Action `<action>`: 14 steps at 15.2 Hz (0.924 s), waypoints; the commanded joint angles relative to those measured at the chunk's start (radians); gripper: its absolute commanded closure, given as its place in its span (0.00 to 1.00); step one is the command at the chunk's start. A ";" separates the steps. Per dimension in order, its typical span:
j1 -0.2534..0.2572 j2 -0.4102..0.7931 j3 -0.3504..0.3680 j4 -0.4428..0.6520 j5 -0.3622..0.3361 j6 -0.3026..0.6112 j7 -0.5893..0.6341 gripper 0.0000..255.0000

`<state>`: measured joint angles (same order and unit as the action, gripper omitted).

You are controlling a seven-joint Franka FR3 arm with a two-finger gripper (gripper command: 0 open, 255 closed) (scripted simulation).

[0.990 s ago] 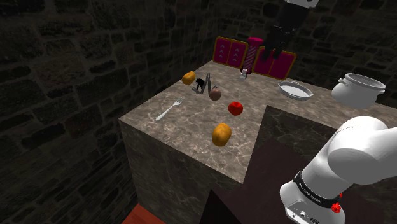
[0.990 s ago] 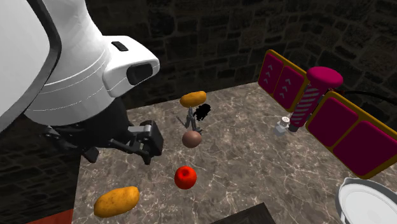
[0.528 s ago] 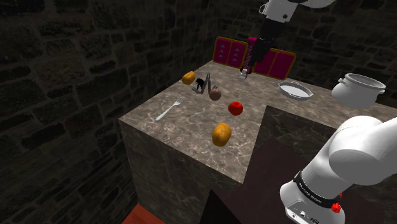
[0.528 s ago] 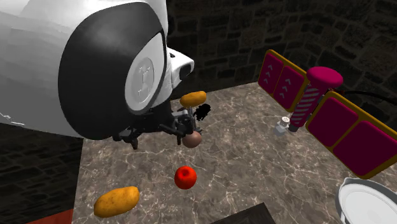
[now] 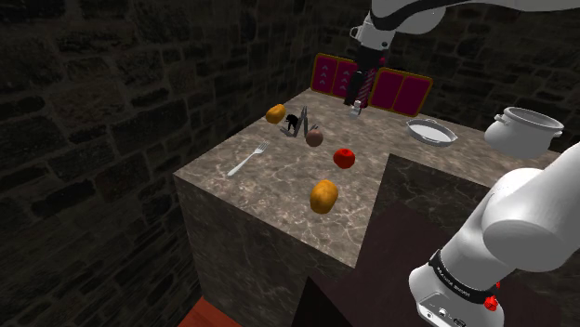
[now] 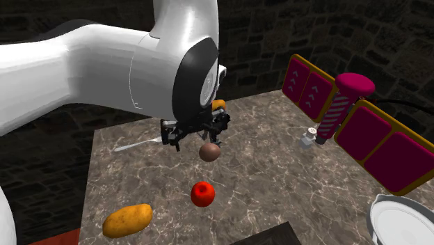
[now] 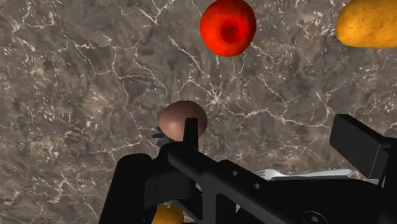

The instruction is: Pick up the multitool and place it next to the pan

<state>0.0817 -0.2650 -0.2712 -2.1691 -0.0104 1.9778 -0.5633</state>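
It is a home kitchen; a marble counter [image 5: 279, 176] holds a fork [image 5: 247, 161], a pan [image 5: 431, 131], a pot [image 5: 522, 128], a red fruit [image 5: 345, 158], a potato [image 5: 323, 196]; the walls [image 5: 112, 84] are dark stone.

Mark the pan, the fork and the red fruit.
pan [image 5: 431, 131]: shoulder view, on its pale inside.
fork [image 5: 243, 164]: shoulder view, on the handle.
red fruit [image 7: 228, 27]: wrist view, beside its stem dimple.

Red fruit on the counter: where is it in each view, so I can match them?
Shoulder view: red fruit near the middle, right of the brown ball.
Second exterior view: red fruit lower centre, below the brown ball.
Wrist view: red fruit past the brown ball, beside the yellow potato.
Shared landmark: the brown ball.
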 commanded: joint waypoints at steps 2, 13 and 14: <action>0.012 0.120 -0.024 0.070 0.026 0.042 -0.100 0.00; -0.012 0.569 -0.019 0.425 0.151 0.103 -0.420 0.00; -0.018 0.610 -0.013 0.467 0.159 0.101 -0.443 0.00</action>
<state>0.0701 0.2921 -0.2910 -1.7619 0.1369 2.0877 -0.9813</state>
